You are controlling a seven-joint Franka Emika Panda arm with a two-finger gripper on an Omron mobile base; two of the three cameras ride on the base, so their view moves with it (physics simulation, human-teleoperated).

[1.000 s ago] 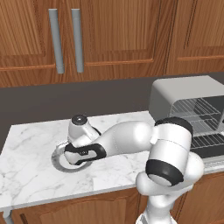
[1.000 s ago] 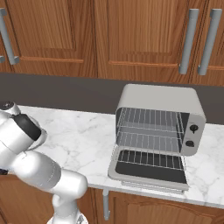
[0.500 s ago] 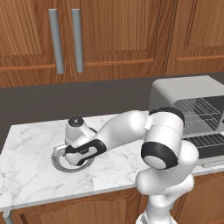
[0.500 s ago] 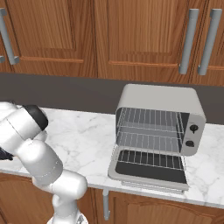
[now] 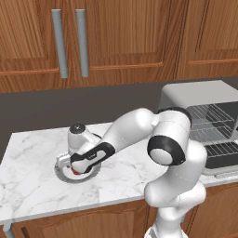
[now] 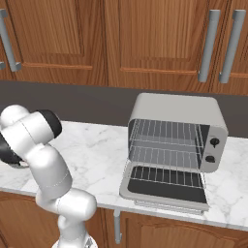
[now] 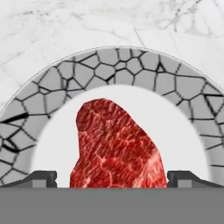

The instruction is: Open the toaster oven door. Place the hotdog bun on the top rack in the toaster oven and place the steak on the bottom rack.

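Note:
The steak (image 7: 116,146), a red raw piece, lies on a round plate (image 7: 127,61) with a grey mosaic rim. My gripper (image 7: 114,179) hangs open just above it, one fingertip on each side of the meat's near end. From the left base view the gripper (image 5: 78,166) is low over the plate (image 5: 61,171) at the counter's left. The toaster oven (image 6: 177,109) stands to the right with its door (image 6: 164,183) folded down flat. Its top rack (image 6: 167,131) and bottom rack (image 6: 167,157) look bare. The hotdog bun is out of view.
The marble counter (image 5: 32,186) runs from the plate to the oven (image 5: 197,95), with a dark backsplash behind. Wooden cabinets with grey bar handles (image 5: 69,42) hang above. My white arm stretches across the counter's middle.
The hand has sunk slightly closer to the plate while the elbow rose. Jaws stay wide. Oven and door are unchanged.

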